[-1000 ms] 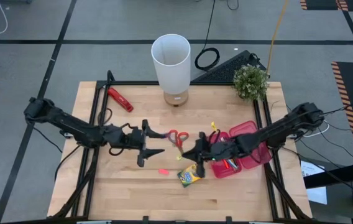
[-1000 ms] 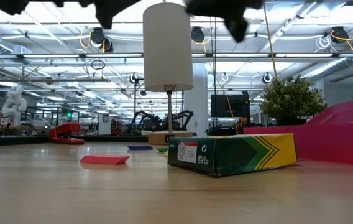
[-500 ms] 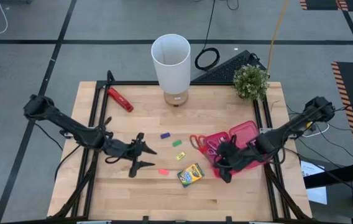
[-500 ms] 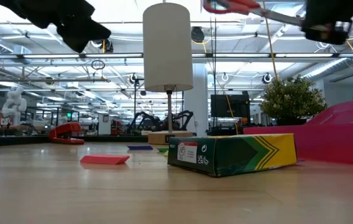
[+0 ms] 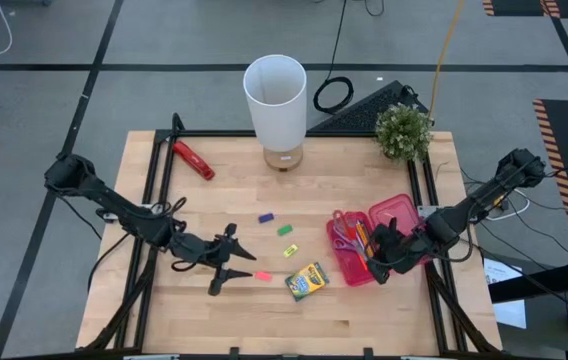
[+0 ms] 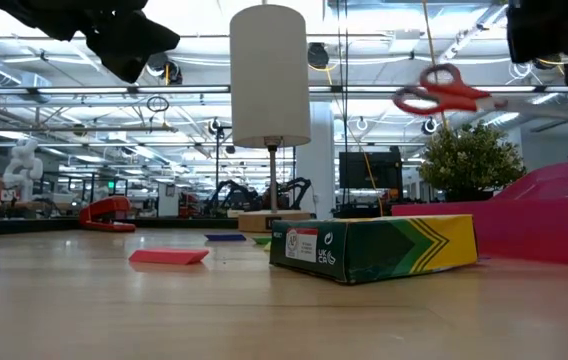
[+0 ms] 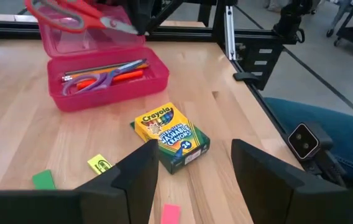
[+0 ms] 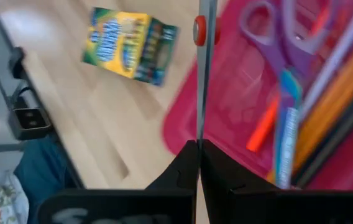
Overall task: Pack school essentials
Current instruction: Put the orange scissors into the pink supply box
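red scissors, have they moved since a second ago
Yes. The red scissors went right from beside the yellow eraser, and the right gripper now holds them over the pink case.

The crayon box [image 7: 170, 137], lying just ahead of the left gripper [image 7: 195, 171], reads "Crayola" and "24"; smaller print is unreadable.

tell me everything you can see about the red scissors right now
The red-handled scissors have two glossy plastic loop handles and slim metal blades joined by a red pivot screw. The blades are shut and pinched edge-on between the fingers of the right gripper, so the scissors hang in the air, roughly level, handles pointing away from the gripper. They are over the open pink case, which already holds purple scissors and pens, and they touch nothing except the gripper.
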Motion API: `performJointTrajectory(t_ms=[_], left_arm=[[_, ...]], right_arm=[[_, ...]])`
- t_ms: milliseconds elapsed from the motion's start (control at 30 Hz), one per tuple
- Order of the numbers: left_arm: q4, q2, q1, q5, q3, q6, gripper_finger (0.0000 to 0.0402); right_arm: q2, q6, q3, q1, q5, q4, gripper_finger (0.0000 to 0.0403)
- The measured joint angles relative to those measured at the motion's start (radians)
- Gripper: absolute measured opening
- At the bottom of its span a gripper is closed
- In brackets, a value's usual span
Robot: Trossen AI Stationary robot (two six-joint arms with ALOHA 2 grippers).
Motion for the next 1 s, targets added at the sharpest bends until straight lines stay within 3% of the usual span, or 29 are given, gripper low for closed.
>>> performJointTrajectory(t_ms=[333,1000], left_arm=[[0.011,0.0,0.0,0.0,0.0,-0.005,0.0204],[0.043,0.0,0.0,-0.001,0.0,-0.024,0.0205]], right_arm=[[-0.081,0.101,-0.12,0.024,0.0,0.053,0.0],[-0.063,0.229,-0.201,0.02,-0.001,0.046,0.0001]])
